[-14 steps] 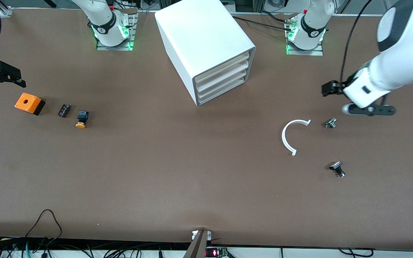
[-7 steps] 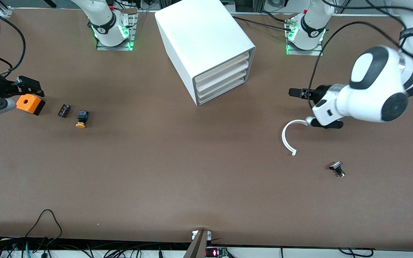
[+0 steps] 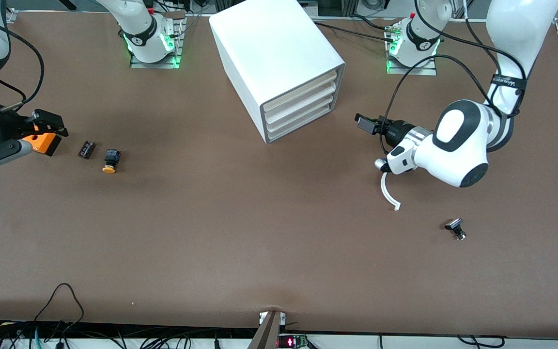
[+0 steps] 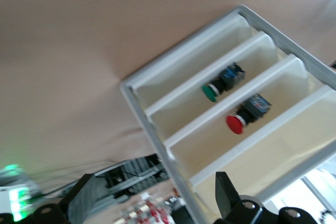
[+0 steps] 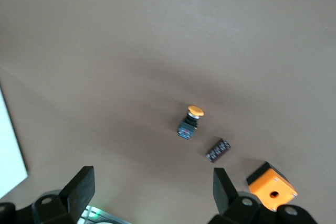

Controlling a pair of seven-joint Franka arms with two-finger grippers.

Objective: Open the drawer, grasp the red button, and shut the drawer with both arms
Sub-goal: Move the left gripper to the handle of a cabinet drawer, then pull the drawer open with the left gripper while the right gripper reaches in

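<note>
The white cabinet stands at the table's middle, near the arms' bases, with its four drawers pushed in flush. In the left wrist view the drawers show as pale trays. The red-capped button lies in one middle tray, and a green-capped button lies in the tray beside it. My left gripper is open and empty in front of the cabinet, apart from it, and also shows in its wrist view. My right gripper is open and empty over the orange box, and also shows in its wrist view.
A yellow-orange-capped button and a small black part lie beside the orange box. A white curved strip lies under my left arm's wrist. A small black and metal part lies nearer the front camera, toward the left arm's end.
My left arm has swung in from the table's end toward the cabinet front, covering the small metal part by the strip. My right gripper has moved in over the orange box.
</note>
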